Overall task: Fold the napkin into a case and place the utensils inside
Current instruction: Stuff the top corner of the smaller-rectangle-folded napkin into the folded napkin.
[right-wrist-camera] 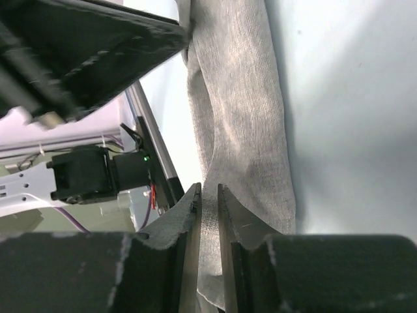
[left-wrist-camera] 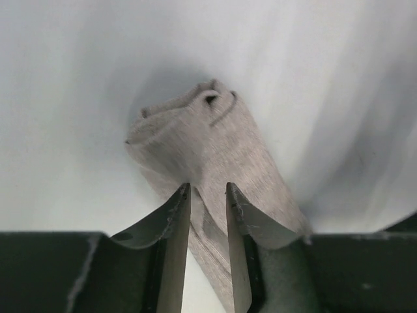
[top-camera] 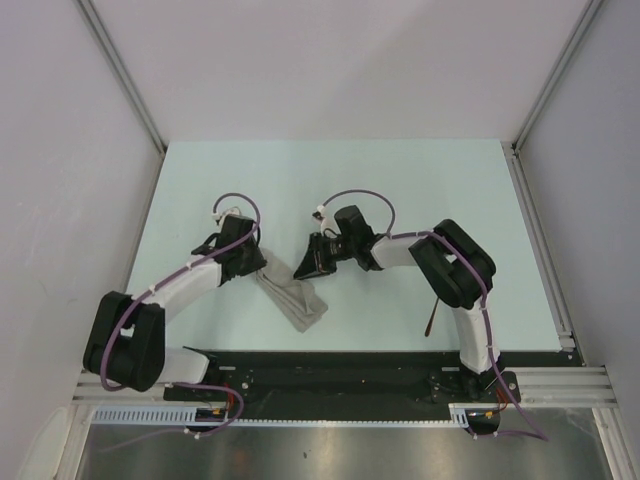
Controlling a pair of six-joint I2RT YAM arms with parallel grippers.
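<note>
Two claws tend one cloth. Nearest me, a shiny copper-orange fork lies on the pale bench, half under the right arm and well apart from the grey-beige cloth napkin, which is folded into a narrow diagonal strip. Farther back, the right claw hangs over a fold along its edge. The left claw stands slightly apart astride the far end. If the right one drags, I'd expect the loose folds to spring open.

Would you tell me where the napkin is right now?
In the top view the napkin sits folded just left of centre, between the left gripper and the right gripper.
</note>
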